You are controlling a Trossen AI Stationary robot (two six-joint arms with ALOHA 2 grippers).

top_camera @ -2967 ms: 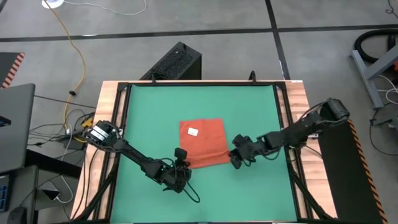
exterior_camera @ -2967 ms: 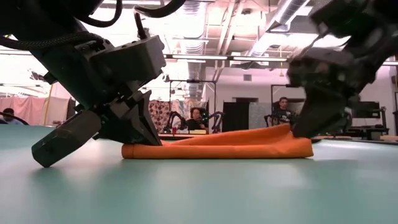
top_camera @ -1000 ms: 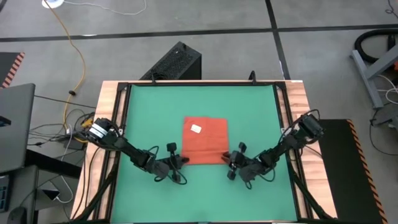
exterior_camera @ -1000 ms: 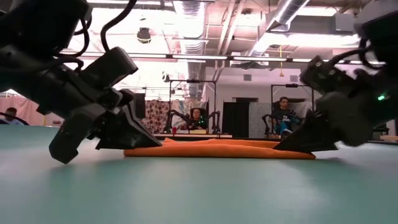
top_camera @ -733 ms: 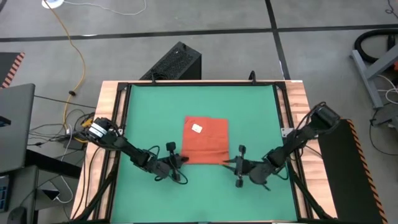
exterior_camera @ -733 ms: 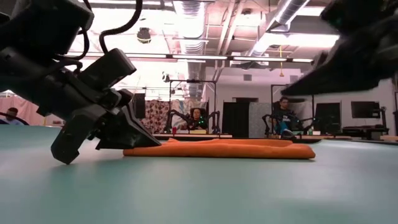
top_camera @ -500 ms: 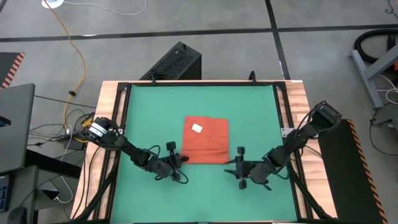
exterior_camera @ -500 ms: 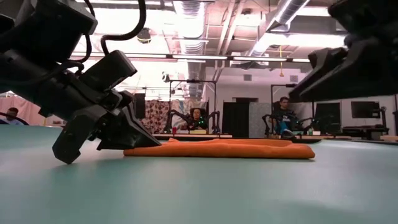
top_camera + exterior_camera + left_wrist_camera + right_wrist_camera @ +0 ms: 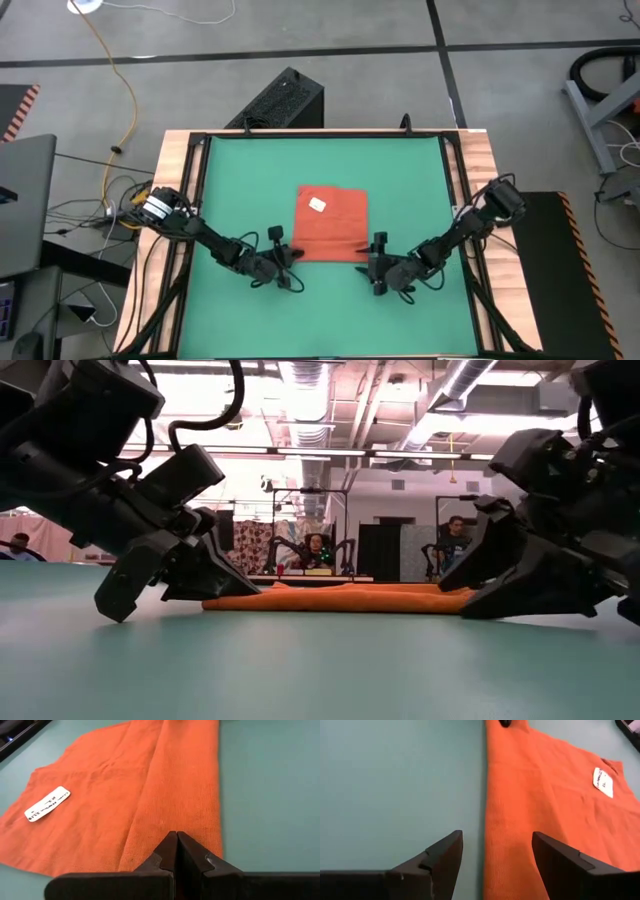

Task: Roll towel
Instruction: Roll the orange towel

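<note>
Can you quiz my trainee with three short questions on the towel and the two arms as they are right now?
1. True or false: the towel lies flat on the green mat.
2. Which gripper has its fingers apart at the towel's near edge? A: the left gripper. B: the right gripper. C: both.
3. Fill in: the small white tag shows on the towel's ____ side.

Key
1. True: it lies flat, not yet rolled.
2. B: in the right wrist view the fingers stand wide, one over the mat, one over the cloth. The left gripper's fingers are together at the edge.
3. Top.
</note>
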